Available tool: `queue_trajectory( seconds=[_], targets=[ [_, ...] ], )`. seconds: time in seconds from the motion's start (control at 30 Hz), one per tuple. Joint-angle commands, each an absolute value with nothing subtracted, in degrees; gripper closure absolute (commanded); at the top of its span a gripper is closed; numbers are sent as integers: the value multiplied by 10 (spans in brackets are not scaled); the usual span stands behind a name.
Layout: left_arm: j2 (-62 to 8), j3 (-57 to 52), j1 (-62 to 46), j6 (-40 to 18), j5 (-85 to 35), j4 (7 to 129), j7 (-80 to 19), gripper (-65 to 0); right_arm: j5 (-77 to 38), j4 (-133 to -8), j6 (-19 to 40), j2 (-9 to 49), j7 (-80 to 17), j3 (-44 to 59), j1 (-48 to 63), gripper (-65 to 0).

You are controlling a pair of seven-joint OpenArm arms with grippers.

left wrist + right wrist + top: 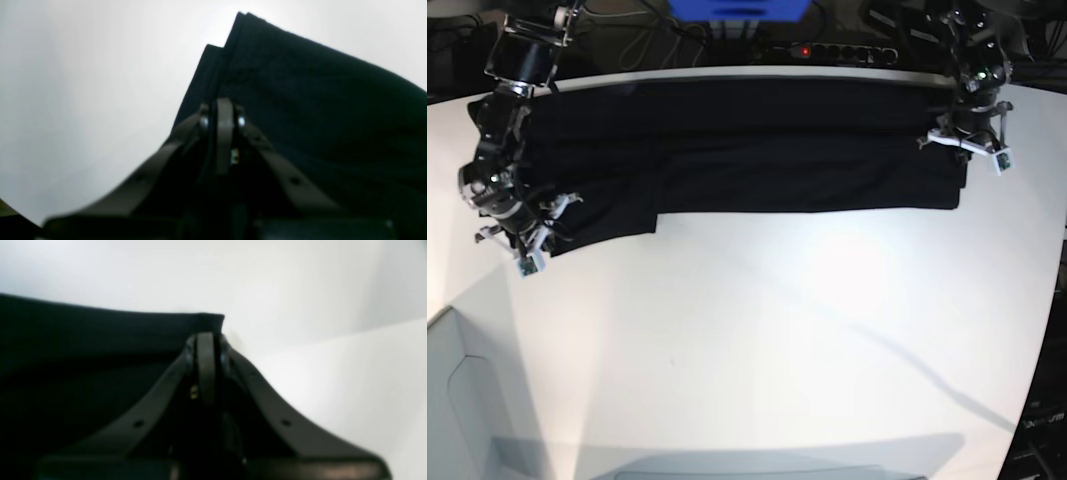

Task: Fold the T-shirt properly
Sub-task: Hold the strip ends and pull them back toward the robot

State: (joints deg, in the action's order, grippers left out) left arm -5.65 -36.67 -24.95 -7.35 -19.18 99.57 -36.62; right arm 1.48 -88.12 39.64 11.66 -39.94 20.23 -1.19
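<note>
The black T-shirt (747,150) lies in a long folded band across the far part of the white table (777,330). Its print and tag are hidden. My left gripper (959,152) is at the shirt's right end in the base view. In the left wrist view this gripper (223,108) is shut on a layered edge of the T-shirt (317,100). My right gripper (545,225) is at the shirt's left end. In the right wrist view it (206,340) is shut on a corner of the T-shirt (100,333).
A power strip (827,50) with a red light, a blue object (742,10) and cables lie behind the table's far edge. A white panel (467,400) stands at the lower left. The table's right edge curves near my left arm.
</note>
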Motion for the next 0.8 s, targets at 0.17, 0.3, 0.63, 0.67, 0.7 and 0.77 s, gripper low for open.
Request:
queue_trajectory(
  seconds=[0.17, 0.3, 0.63, 0.67, 0.7, 0.77],
  targets=[
    [-63, -370, -250, -73, -192, 1005, -354, 0, 4, -1064, 400, 116, -387, 207, 64, 0],
    [-64, -370, -250, -73, -192, 1007, -354, 0, 3, -1139, 400, 81, -385, 247, 119, 0],
    [-64, -369, -249, -73, -192, 1012, -354, 0, 2, -1165, 400, 4, -381, 336, 227, 0],
    [-64, -369, -245, -73, -192, 1012, -356, 0, 2, -1165, 400, -5, -381, 349, 234, 0],
    [-64, -369, -242, -73, -192, 1011, -358, 0, 2, -1165, 400, -11, -381, 360, 241, 0],
    [-64, -369, -239, -73, -192, 1011, -359, 0, 2, -1165, 400, -22, -381, 376, 256, 0]
  ],
)
